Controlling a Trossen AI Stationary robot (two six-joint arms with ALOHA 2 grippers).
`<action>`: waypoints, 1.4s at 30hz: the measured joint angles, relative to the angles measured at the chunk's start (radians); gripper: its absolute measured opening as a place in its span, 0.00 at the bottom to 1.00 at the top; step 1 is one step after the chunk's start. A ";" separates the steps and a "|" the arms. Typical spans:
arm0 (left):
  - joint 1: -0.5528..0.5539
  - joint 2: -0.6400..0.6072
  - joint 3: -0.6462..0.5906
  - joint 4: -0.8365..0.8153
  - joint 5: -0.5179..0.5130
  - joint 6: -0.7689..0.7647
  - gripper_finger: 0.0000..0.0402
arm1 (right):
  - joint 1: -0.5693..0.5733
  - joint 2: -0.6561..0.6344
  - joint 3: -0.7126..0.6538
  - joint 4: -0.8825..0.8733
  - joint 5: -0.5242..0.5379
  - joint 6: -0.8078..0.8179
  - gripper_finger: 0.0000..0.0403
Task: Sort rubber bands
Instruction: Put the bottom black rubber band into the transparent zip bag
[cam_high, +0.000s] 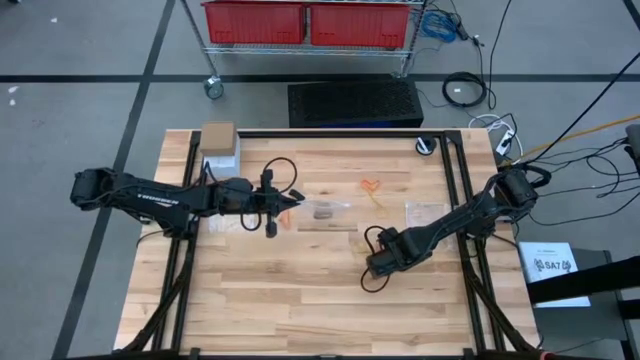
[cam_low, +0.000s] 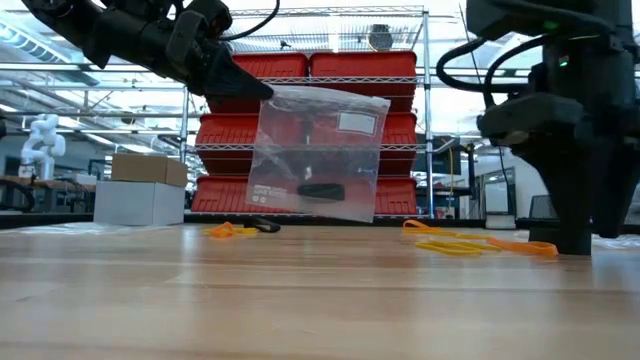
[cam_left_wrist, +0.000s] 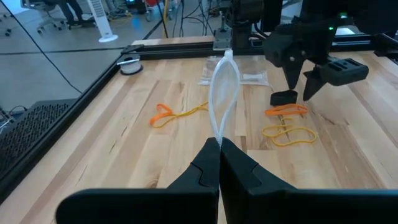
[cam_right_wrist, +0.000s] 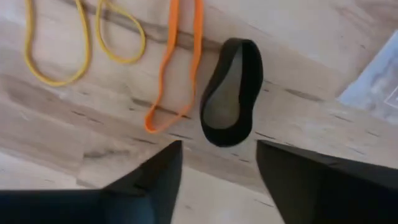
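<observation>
My left gripper (cam_left_wrist: 219, 146) is shut on a clear plastic bag (cam_low: 320, 150) that hangs above the table's middle with a small black thing (cam_low: 320, 190) inside. My right gripper (cam_right_wrist: 217, 171) points down, open, just above a black rubber band (cam_right_wrist: 230, 93); nothing is between its fingers. Next to the black band an orange band (cam_right_wrist: 177, 68) and yellow bands (cam_right_wrist: 81, 43) lie flat on the wood. The left wrist view shows the same group, black band (cam_left_wrist: 284, 98), orange band (cam_left_wrist: 286, 111) and yellow band (cam_left_wrist: 289, 134), under my right gripper (cam_left_wrist: 305, 84). More orange and yellow bands (cam_left_wrist: 171, 115) lie farther back. My left gripper pinches the bag's upper corner (cam_low: 268, 95) between its two shut fingers, coming nearly level from the table's left side. The bag hangs below and beyond the fingertips, broadside to the low view, its lower edge (cam_low: 315, 214) clear of the table.
Another clear bag (cam_high: 425, 212) lies flat on the table right of centre. A cardboard box on a white box (cam_high: 218, 145) stands at the far left corner, and a black roll (cam_high: 427, 146) at the far right. Black rails (cam_high: 455, 200) run along the table's sides.
</observation>
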 joint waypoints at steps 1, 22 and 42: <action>0.000 0.000 0.000 0.000 0.000 0.000 0.00 | 0.000 0.000 0.000 0.000 0.009 -0.005 0.42; 0.000 0.000 0.000 0.000 0.000 0.001 0.00 | 0.003 -0.024 0.225 -0.285 0.147 -0.189 0.00; 0.000 0.000 0.000 0.008 0.015 0.001 0.00 | -0.231 0.023 0.559 0.072 0.609 -1.321 0.00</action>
